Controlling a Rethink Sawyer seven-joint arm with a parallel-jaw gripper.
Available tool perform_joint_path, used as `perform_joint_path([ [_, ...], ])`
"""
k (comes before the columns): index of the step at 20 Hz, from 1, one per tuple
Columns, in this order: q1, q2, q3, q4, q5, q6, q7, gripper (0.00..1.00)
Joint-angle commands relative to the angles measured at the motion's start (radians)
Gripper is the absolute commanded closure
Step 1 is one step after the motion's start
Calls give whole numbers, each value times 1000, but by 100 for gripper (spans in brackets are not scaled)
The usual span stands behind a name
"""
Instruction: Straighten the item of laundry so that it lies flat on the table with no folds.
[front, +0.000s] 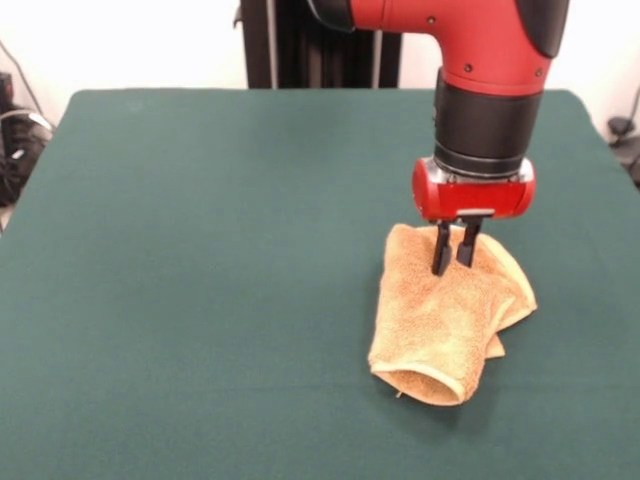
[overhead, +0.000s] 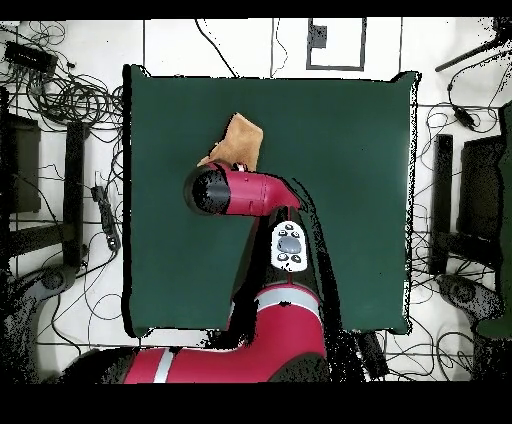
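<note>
The desk (front: 200, 300) fills most of the front view, a plain dark green cloth surface whose near edge and lower corners are cut off by the picture. From overhead its whole outline shows, though the arm and the robot's base cover a good part of the middle and the side nearest the robot.

The arm (front: 480, 60) comes down from the top of the front view, red with a black band above the red wrist block; its upper links run out of the picture. Overhead it reaches from the base at the bottom across the desk, and its end hides the tool entirely, along with part of the towel.

The towel (front: 440, 320) lies on the desk to the right of centre in the front view, golden-orange, bunched and folded over itself, with a rolled fold at its near end and a loose flap sticking out on the right. Overhead only its far portion (overhead: 240, 142) shows beyond the arm's end. Its hems and any band are hard to make out.

The tool (front: 455, 265) points straight down onto the towel's far end. Its two black fingers (front: 441, 250) stand close together with a narrow gap between them, tips pressed into the cloth; whether any cloth is pinched between them cannot be told.
</note>
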Motion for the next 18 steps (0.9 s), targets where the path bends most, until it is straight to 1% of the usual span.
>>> perform_joint_path([
  [1, 10, -21, 63, 34, 49, 32, 206, 100],
  [6, -1, -89, 44, 76, 46, 135, 185, 100],
  [9, -4, -123, 31, 86, 43, 176, 179, 100],
  [14, -4, -136, 35, 83, 51, 198, 191, 100],
  [18, 7, -138, 12, 71, 34, 213, 192, 100],
])
